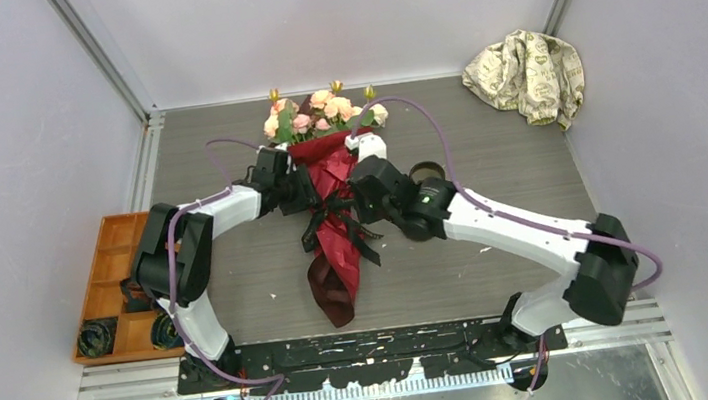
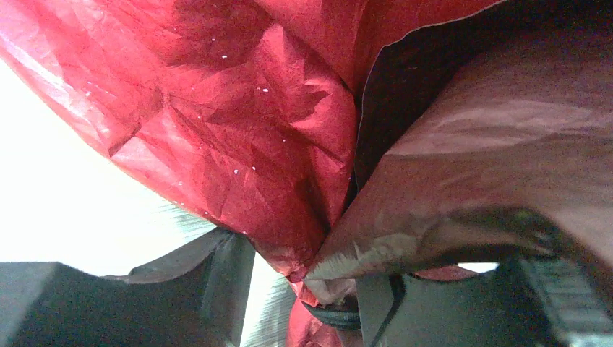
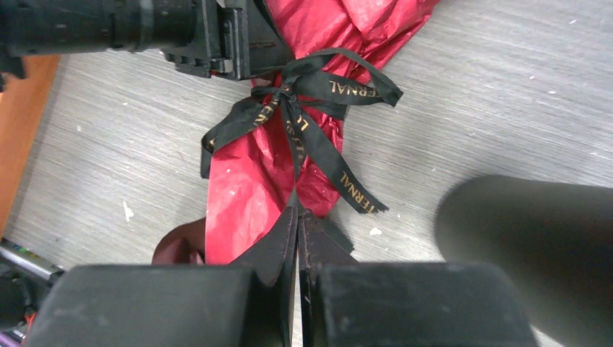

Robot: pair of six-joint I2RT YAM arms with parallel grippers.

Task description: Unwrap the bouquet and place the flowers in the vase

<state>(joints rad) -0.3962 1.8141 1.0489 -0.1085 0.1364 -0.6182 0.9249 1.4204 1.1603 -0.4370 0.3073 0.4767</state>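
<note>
Where the grey wood-grain table (image 1: 514,141) meets pale walls (image 1: 339,10) and metal corner posts (image 1: 97,53), the bouquet (image 1: 330,171) lies along the middle of the surface. Its flowers (image 1: 320,113) point toward the far wall. Dark red paper (image 2: 253,144) wraps the stems, tied with a black ribbon (image 3: 318,83) lettered in gold. The left gripper (image 1: 301,192) sits against the bouquet's left side by the knot. Its jaws stand partly apart with paper between them, and I cannot tell whether they press it. The right gripper (image 3: 298,217) is pinched together on a ribbon tail. The vase (image 1: 424,169) stands just right of the bouquet. An orange tray (image 1: 116,262) sits at the left edge, and a beige cloth (image 1: 527,75) is bunched in the far right corner. Small white flecks dot the tabletop.
</note>
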